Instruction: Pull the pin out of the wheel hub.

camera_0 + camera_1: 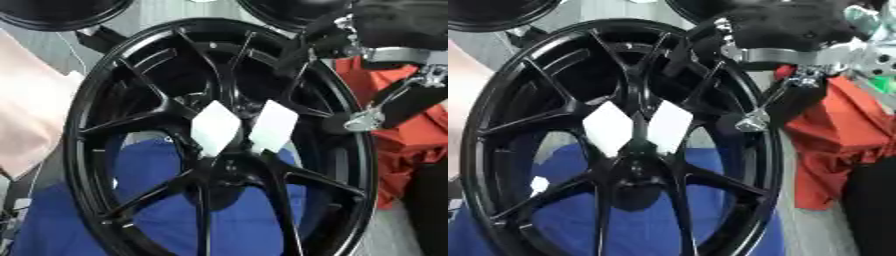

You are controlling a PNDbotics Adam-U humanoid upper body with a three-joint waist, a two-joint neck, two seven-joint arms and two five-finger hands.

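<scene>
Across the middle of both views lies the black wheel (pixel 219 145), face up, with blue cloth (pixel 157 210) behind the lower spokes and red cloth (pixel 398 145) to the right. Two white tags (pixel 215 127) lie at the hub (pixel 229 167); the pin itself cannot be made out among the dark spokes. From the upper right comes the right robot hand (pixel 710 47), dark against the upper spokes, and whether its fingers are open or curled cannot be told. No left robot hand shows. A good pull probably means finding the pin first, gripping it squarely and drawing straight along its axis, so the wheel does not tip.
</scene>
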